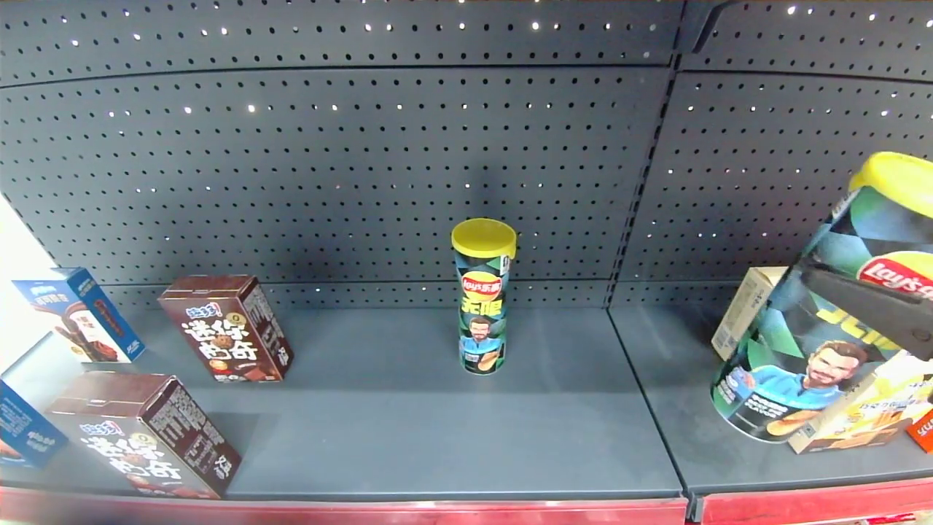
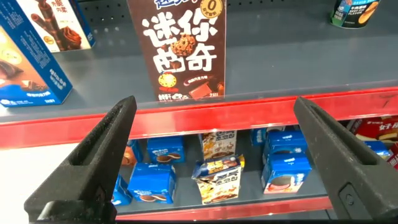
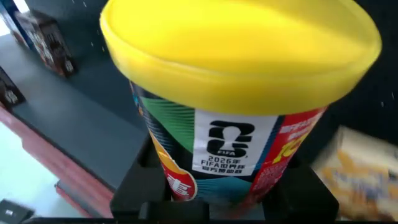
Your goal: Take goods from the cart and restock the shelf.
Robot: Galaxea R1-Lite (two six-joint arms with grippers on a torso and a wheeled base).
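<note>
Between the right claw's [image 3: 227, 196] jaws: chip can [image 1: 809, 364], clamped mid-body, tilted over shelf [image 1: 408, 437].
Handling: probably light, stiff tube, slick; grip the middle gently.
Left claw [image 2: 214, 162]: spread wide, empty.

The left gripper [image 2: 216, 109] has two matte black fingers [image 2: 93, 162], broad and wedge-shaped with bevelled edges; one carries a small round recess near its base. The right gripper [image 1: 838, 312] shows a flat black finger [image 1: 875, 302].

The shelf [image 1: 379, 423] is matt painted metal, the chip can [image 3: 230, 149] glossy with a smooth plastic lid [image 3: 242, 50].
</note>
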